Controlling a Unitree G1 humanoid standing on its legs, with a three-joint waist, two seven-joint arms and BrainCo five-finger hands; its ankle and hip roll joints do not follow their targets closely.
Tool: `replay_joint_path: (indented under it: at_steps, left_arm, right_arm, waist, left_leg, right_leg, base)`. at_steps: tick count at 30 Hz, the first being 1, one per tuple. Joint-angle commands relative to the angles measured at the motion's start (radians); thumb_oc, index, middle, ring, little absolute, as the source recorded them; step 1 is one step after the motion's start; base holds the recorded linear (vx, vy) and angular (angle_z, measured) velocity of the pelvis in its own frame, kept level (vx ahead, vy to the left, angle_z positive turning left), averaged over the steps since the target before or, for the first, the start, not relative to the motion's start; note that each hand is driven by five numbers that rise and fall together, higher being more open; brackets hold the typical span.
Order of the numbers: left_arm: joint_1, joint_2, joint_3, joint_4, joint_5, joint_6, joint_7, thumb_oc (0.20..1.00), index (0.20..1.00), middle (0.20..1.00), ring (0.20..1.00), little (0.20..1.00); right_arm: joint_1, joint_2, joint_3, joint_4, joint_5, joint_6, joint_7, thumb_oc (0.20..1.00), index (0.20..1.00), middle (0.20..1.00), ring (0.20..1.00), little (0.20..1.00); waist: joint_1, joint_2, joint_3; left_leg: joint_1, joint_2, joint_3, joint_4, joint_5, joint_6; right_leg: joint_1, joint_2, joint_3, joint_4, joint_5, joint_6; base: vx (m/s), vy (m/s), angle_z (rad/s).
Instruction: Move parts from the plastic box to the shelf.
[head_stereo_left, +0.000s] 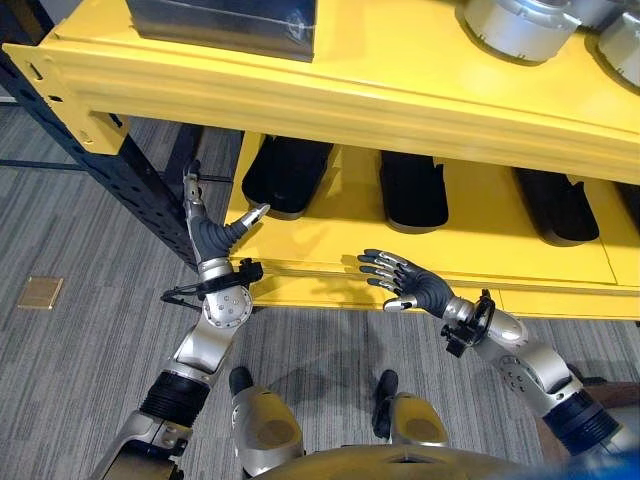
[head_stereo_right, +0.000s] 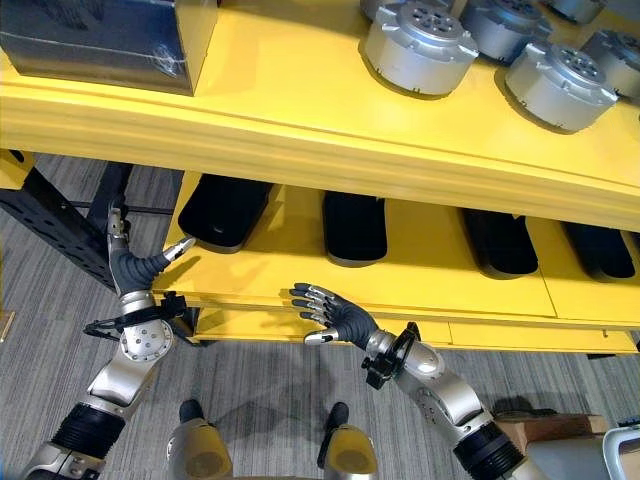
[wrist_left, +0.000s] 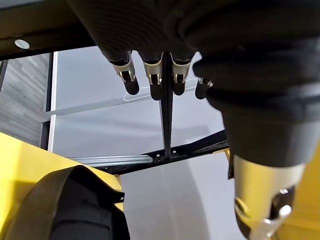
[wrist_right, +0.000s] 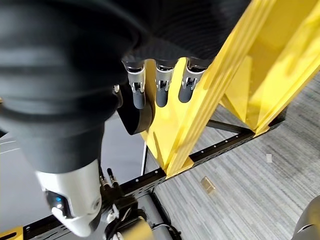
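A yellow shelf (head_stereo_left: 330, 95) has two levels. On the upper level stand round silver parts (head_stereo_right: 420, 45) at the right and a dark box (head_stereo_right: 100, 40) at the left. Several black parts (head_stereo_left: 413, 190) lie in a row on the lower level. My left hand (head_stereo_left: 215, 235) is raised by the lower level's left front corner, beside the leftmost black part (head_stereo_left: 288, 172), fingers straight and empty. Over the lower level's front edge hovers my right hand (head_stereo_left: 415, 285), its fingers (wrist_right: 160, 85) spread and holding nothing. In the left wrist view the fingers (wrist_left: 152, 75) point out straight past a black part (wrist_left: 70, 205).
The rack's black upright post (head_stereo_left: 120, 170) stands just left of my left hand. A cardboard box (head_stereo_right: 545, 430) sits on the grey carpet at the lower right. A small brown square (head_stereo_left: 40, 292) lies on the floor at the left.
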Motion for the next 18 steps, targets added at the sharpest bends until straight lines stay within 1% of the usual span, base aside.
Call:
replay_joint_path:
  at_steps: [1, 5, 9, 11, 14, 17, 18]
  left_arm:
    - [-0.082, 0.008, 0.019, 0.025, 0.061, 0.003, 0.062, 1.0, 1.0, 1.0, 1.0, 1.0]
    - [-0.151, 0.012, 0.016, 0.114, 0.049, 0.025, 0.085, 1.0, 1.0, 1.0, 1.0, 1.0]
    - [-0.2, 0.008, 0.006, 0.175, 0.021, 0.015, 0.068, 1.0, 1.0, 1.0, 1.0, 1.0]
    - [-0.228, 0.007, 0.004, 0.203, 0.024, 0.019, 0.079, 1.0, 1.0, 1.0, 1.0, 1.0]
    - [-0.278, 0.005, 0.009, 0.276, -0.036, 0.023, 0.1, 1.0, 1.0, 1.0, 1.0, 1.0]
    - [-0.301, 0.001, 0.016, 0.327, -0.037, 0.011, 0.119, 1.0, 1.0, 1.0, 1.0, 1.0]
    - [-0.32, 0.006, 0.019, 0.351, -0.039, 0.024, 0.117, 1.0, 1.0, 1.0, 1.0, 1.0]
  right_arm:
    - [-0.044, 0.029, -0.015, -0.048, 0.009, -0.043, 0.025, 1.0, 1.0, 1.0, 1.0, 1.0]
    - [-0.078, 0.024, 0.001, -0.029, -0.005, -0.034, 0.03, 1.0, 1.0, 1.0, 1.0, 1.0]
    - [-0.106, 0.022, 0.009, -0.017, -0.021, -0.024, 0.035, 1.0, 1.0, 1.0, 1.0, 1.0]
    - [-0.125, 0.017, 0.012, -0.01, -0.025, -0.018, 0.039, 1.0, 1.0, 1.0, 1.0, 1.0]
    - [-0.16, 0.012, 0.014, 0.0, -0.029, 0.001, 0.044, 1.0, 1.0, 1.0, 1.0, 1.0]
    - [-0.171, 0.014, 0.014, -0.001, -0.034, 0.012, 0.045, 1.0, 1.0, 1.0, 1.0, 1.0]
    - [-0.177, 0.015, 0.013, 0.001, -0.039, 0.017, 0.046, 1.0, 1.0, 1.0, 1.0, 1.0]
  waist:
    - [0.001, -0.009, 0.028]
    - [-0.017, 0.001, 0.044]
    - [-0.03, 0.009, 0.055]
    - [-0.037, 0.015, 0.061]
    - [-0.051, 0.025, 0.071]
    - [-0.059, 0.028, 0.075]
    - [-0.063, 0.03, 0.078]
  left_leg:
    - [-0.05, -0.015, 0.024, 0.122, -0.046, 0.061]
    - [-0.072, -0.001, 0.022, 0.149, -0.046, 0.055]
    - [-0.087, 0.007, 0.024, 0.156, -0.04, 0.049]
    - [-0.094, 0.01, 0.028, 0.156, -0.036, 0.045]
    - [-0.102, 0.013, 0.034, 0.156, -0.029, 0.041]
    - [-0.106, 0.016, 0.037, 0.16, -0.029, 0.04]
    - [-0.11, 0.017, 0.038, 0.167, -0.031, 0.04]
  right_leg:
    - [0.002, -0.013, -0.035, 0.11, -0.052, -0.015]
    - [-0.032, -0.015, -0.019, 0.156, -0.067, -0.023]
    - [-0.056, -0.02, -0.013, 0.169, -0.066, -0.026]
    - [-0.069, -0.024, -0.009, 0.174, -0.065, -0.026]
    - [-0.094, -0.032, -0.002, 0.189, -0.064, -0.027]
    - [-0.104, -0.036, 0.002, 0.198, -0.066, -0.027]
    - [-0.112, -0.039, 0.005, 0.206, -0.067, -0.027]
  base:
    - [-0.06, 0.036, -0.09]
    - [-0.05, 0.049, -0.08]
    - [-0.06, 0.048, -0.07]
    - [-0.08, 0.074, -0.07]
    - [-0.07, 0.091, -0.07]
    - [-0.03, 0.051, -0.13]
    - [-0.03, 0.037, -0.02]
